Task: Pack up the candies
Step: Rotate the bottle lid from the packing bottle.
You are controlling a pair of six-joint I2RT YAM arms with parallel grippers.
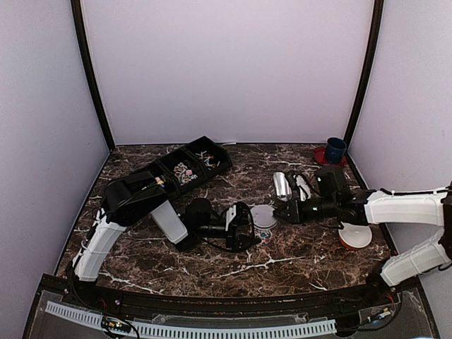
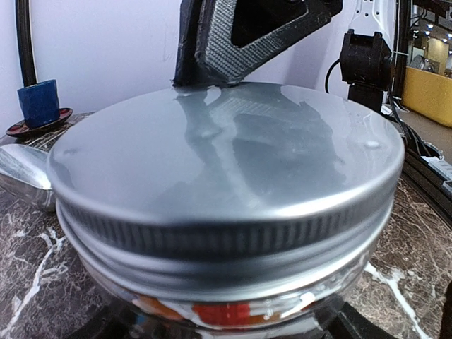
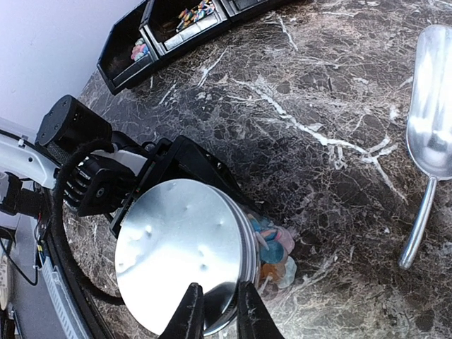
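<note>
I've got the marble table (image 1: 304, 261) in view, the black tray (image 3: 120, 56) well back on the left, and the metal scoop (image 3: 434, 106) lying flat just right of centre. My left gripper (image 1: 245, 227) has its jaws spread wide around the clear jar (image 2: 339, 282), holding it standing mid-table. My right gripper (image 3: 217, 311) is still part open, coming in over the rim of the silver lid (image 2: 226, 155) that sits on that jar. The candies (image 3: 270, 244) show through the glass under the lid, blue, pink and orange, and more lie in the tray's compartments.
</note>
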